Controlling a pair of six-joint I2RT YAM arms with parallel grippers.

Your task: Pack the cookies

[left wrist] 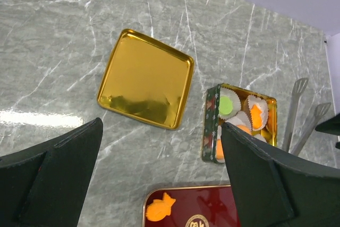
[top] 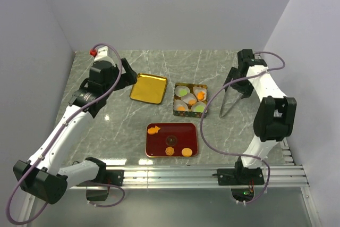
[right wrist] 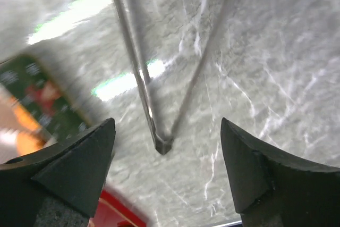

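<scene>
Sitting closest to the arms is a red tray [top: 159,150] with three cookies [top: 171,140] on it: an orange fish at its far left corner, and a swirly one just beside a plain orange one at the near edge. Past the tray is a small tin box [top: 176,99]. More cookies, green ones and orange ones, sit inside it in white paper cups [left wrist: 249,103]. A shiny gold lid [top: 148,88] lies flat just left of the box. The left pincer [left wrist: 160,126] hangs over the table [top: 212,67] near the gold lid, its fingers wide apart with nothing between them. Silver tongs [top: 229,102] are right of the box. The right pincer [right wrist: 167,123] is above them, spread wide, not touching the tongs.
</scene>
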